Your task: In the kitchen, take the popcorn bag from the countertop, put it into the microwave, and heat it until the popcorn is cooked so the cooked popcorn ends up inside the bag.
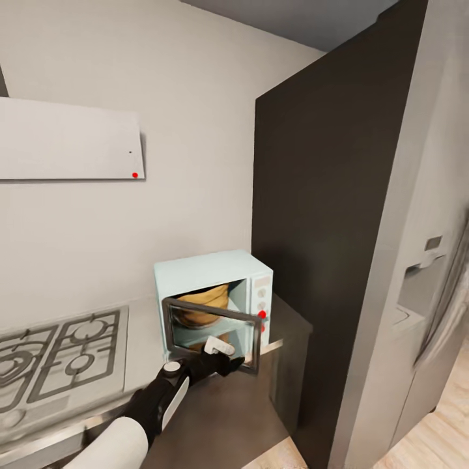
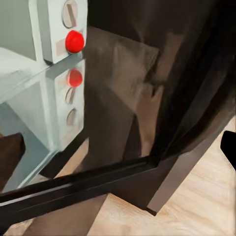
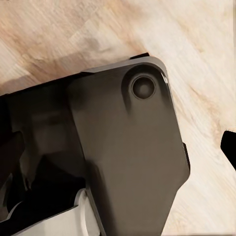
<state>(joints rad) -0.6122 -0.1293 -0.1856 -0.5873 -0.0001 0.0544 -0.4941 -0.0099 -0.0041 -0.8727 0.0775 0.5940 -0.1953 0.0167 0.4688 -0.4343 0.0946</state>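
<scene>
1. We see the popcorn bag (image 1: 203,303) already inside the microwave (image 1: 212,296), behind the door (image 1: 212,339), which hangs partly ajar and swings toward us. The microwave stands on the countertop (image 1: 215,417) at about 12 o'clock from our left gripper (image 1: 225,357).

2. Our left gripper sits at the lower edge of the door frame, touching or just beside it. We cannot tell whether its fingers are apart or together, since the head view shows them too small and the left wrist view does not settle it.

3. The right wrist view looks down on the wooden floor (image 3: 206,59) and a dark part of our own base (image 3: 128,157). A black tip shows at its edge, but we cannot tell the right gripper's state.

4. The bag is crumpled tan-orange paper. We judge it light, soft and easily crushed, best taken at its rim.

5. The microwave is a boxy pale blue shell with smooth faces. Its door is glass in a dark, stiff frame, and the countertop reflects the red dot (image 2: 74,41) and the knobs (image 2: 70,13) of the side panel.

6. The countertop is a glossy grey slab. The steel gas hob (image 1: 62,355) lies at 9 o'clock from the microwave, and a tall dark cabinet (image 1: 326,228) stands at 3 o'clock.

7. The door likely needs only a light push to shut.
</scene>
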